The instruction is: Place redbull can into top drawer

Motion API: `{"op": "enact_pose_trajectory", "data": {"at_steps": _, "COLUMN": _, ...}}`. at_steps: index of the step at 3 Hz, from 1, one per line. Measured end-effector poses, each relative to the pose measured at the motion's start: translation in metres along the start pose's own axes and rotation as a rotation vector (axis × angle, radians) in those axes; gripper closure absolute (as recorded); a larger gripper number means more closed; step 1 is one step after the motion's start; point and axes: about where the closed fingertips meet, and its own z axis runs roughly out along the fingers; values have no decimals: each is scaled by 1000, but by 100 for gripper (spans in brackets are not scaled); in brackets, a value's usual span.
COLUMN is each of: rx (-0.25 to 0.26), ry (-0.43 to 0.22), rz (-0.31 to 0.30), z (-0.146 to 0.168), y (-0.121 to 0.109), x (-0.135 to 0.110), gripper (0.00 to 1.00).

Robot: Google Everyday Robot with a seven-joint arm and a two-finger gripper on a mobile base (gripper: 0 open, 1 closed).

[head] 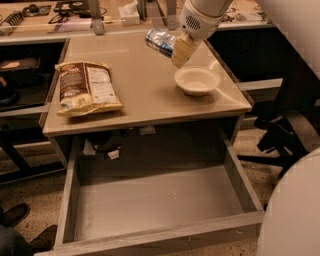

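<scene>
- One redbull can (pixel 160 42), slim, silver and blue with a shiny end, hangs in the air above the far right part of the desk (pixel 145 97). It is tipped almost onto its side, with its free end pointing left.
- One top drawer (pixel 165 234) of grey wood-grain boards stands pulled out at the near side, under the desk. It is nearly as wide as the desktop, and its plain grey bottom is in full view.
- The beige desktop carries a white bowl (pixel 196 80) on the right, just near of the can, and a brown and yellow snack bag (pixel 87 89) lying flat on the left, well apart from the bowl.
- At the far edge sits a tissue box (pixel 130 12), with other benches and dark clutter behind it.
- The floor (pixel 35 195) is pale and speckled. A pair of dark shoes (pixel 15 215) shows at the near left and a black chair (pixel 285 137) at the right.
- The white arm (pixel 202 17) comes down from the upper right, and more of the robot's white shell fills the near right corner.
- The hand (pixel 176 51) points down and left. Its cream fingers (pixel 181 47) pinch the right end of the can, clear of the desktop and just far of the bowl.
</scene>
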Motion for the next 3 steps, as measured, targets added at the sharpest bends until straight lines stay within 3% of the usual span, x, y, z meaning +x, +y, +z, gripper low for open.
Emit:
{"op": "enact_pose_trajectory", "data": {"at_steps": 1, "rx": -1, "ry": 1, "rz": 0, "z": 1, "y": 0, "x": 0, "gripper": 100}}
{"op": "enact_pose_trajectory", "data": {"at_steps": 2, "rx": 0, "ry": 16, "rz": -22, "z": -15, "y": 20, "x": 8, "gripper": 100}}
{"op": "enact_pose_trajectory", "data": {"at_steps": 3, "rx": -6, "ry": 32, "rz": -13, "z": -36, "y": 57, "x": 29, "gripper": 100}}
